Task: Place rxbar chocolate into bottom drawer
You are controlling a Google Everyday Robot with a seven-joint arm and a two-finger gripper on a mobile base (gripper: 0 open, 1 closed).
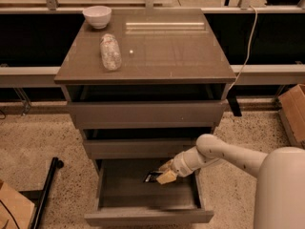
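The bottom drawer [147,216] of the grey-brown cabinet is pulled open and its dark inside shows. My gripper [163,173] reaches in from the right, over the drawer's right half. A small black wrapper with pale lettering, the rxbar chocolate [152,176], sits at the fingertips inside the drawer, and the fingers are closed on it. I cannot tell whether the bar rests on the drawer floor.
A white bowl [97,16] and a clear crinkled plastic bottle [110,52] lie on the cabinet top. The two upper drawers [145,113] stand slightly open. A cardboard box [294,109] is on the floor at right, a black pole [45,194] at left.
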